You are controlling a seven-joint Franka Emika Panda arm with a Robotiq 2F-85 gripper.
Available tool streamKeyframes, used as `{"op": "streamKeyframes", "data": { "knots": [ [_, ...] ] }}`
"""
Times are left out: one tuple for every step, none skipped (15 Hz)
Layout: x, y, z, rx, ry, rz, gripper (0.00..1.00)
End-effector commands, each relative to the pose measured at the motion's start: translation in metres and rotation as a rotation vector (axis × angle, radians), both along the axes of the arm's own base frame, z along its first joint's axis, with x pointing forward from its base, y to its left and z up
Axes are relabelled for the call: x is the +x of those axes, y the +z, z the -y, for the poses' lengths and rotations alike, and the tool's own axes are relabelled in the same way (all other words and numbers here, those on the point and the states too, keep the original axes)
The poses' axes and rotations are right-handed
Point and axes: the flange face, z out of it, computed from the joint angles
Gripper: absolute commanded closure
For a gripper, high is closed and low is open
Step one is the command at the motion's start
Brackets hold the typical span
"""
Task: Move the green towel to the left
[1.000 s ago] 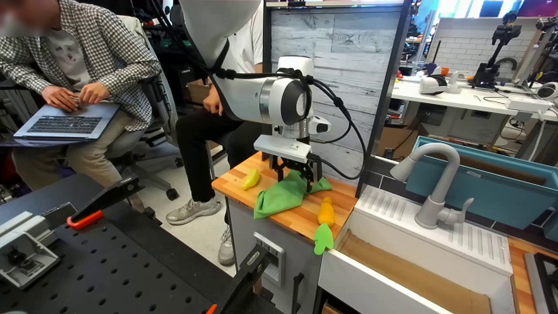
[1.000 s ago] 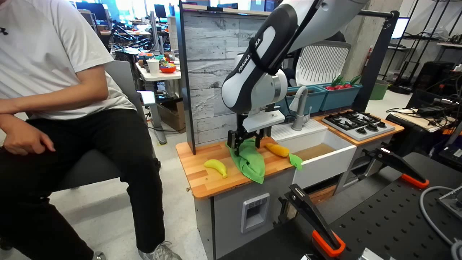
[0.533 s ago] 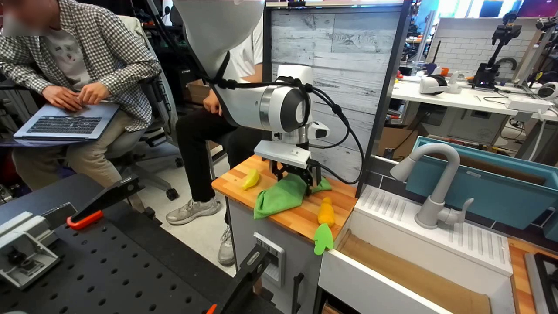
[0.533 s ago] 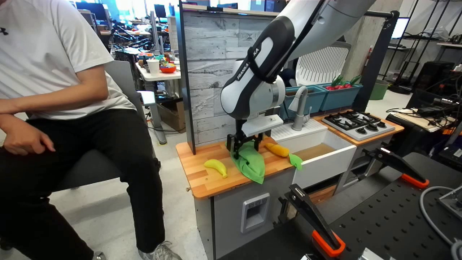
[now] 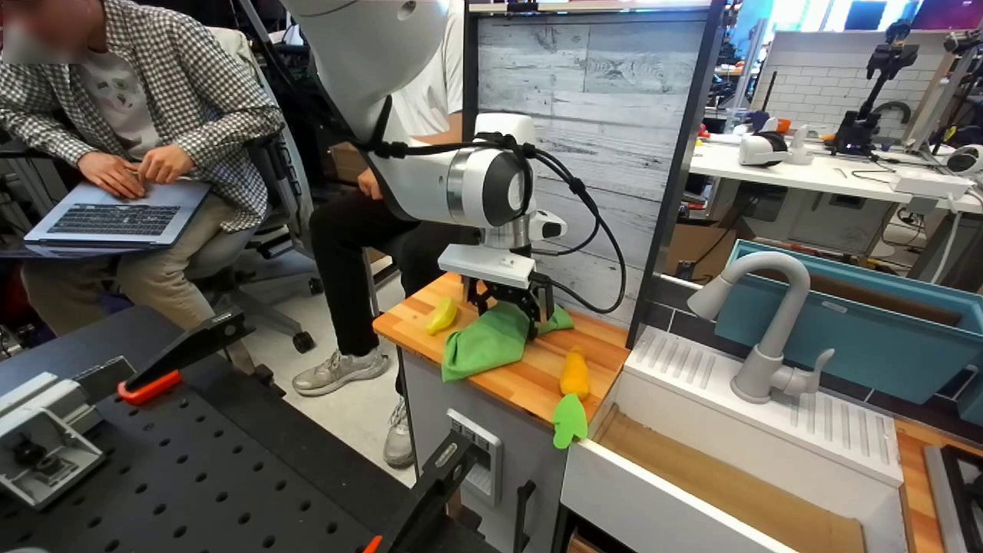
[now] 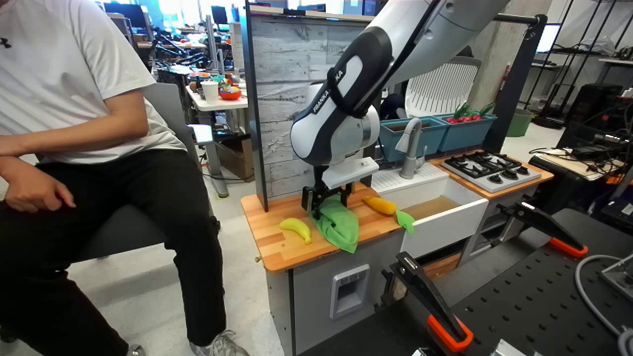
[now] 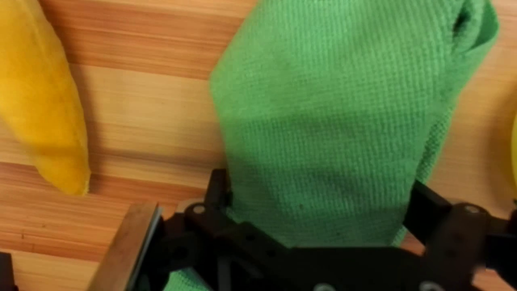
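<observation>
The green towel (image 5: 485, 343) lies bunched on the wooden counter, and one end hangs slightly over the front edge. It also shows in an exterior view (image 6: 338, 226), and in the wrist view (image 7: 331, 101) it fills the space between the fingers. My gripper (image 5: 507, 322) is low over the counter and straddles the towel's back part. Its fingers are spread wide, one on each side of the towel, as the wrist view shows (image 7: 319, 182). The left finger there looks to touch the cloth. The fingertips' contact with the counter cannot be told.
A yellow banana (image 6: 296, 229) lies on the counter beside the towel. An orange plush vegetable (image 5: 574, 374) with a green leaf (image 5: 570, 421) lies on the sink side. A white sink with a faucet (image 5: 768, 330) adjoins the counter. A grey panel (image 5: 591, 153) stands behind.
My gripper has lowered, then moved left in the exterior views, toward the banana. The towel has slid slightly the same way with it.
</observation>
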Motion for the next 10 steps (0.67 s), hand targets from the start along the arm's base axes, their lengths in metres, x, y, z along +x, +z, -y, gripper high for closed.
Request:
{"op": "streamKeyframes", "data": {
  "knots": [
    [0.002, -0.013, -0.019, -0.043, 0.035, -0.009, 0.0],
    [0.002, -0.015, -0.023, -0.048, 0.041, -0.013, 0.0],
    [0.002, -0.016, -0.029, -0.055, 0.049, -0.016, 0.0],
    [0.002, -0.015, -0.033, -0.063, 0.058, -0.015, 0.0],
    [0.002, -0.014, -0.039, -0.069, 0.068, -0.019, 0.0],
    [0.003, -0.014, -0.044, -0.07, 0.076, -0.02, 0.0],
    [0.003, -0.011, -0.051, -0.069, 0.085, -0.019, 0.0],
    [0.003, -0.01, -0.057, -0.066, 0.093, -0.017, 0.0],
    [0.003, -0.008, -0.062, -0.062, 0.099, -0.014, 0.0],
    [0.004, -0.006, -0.067, -0.059, 0.106, -0.011, 0.0]
  ]
}}
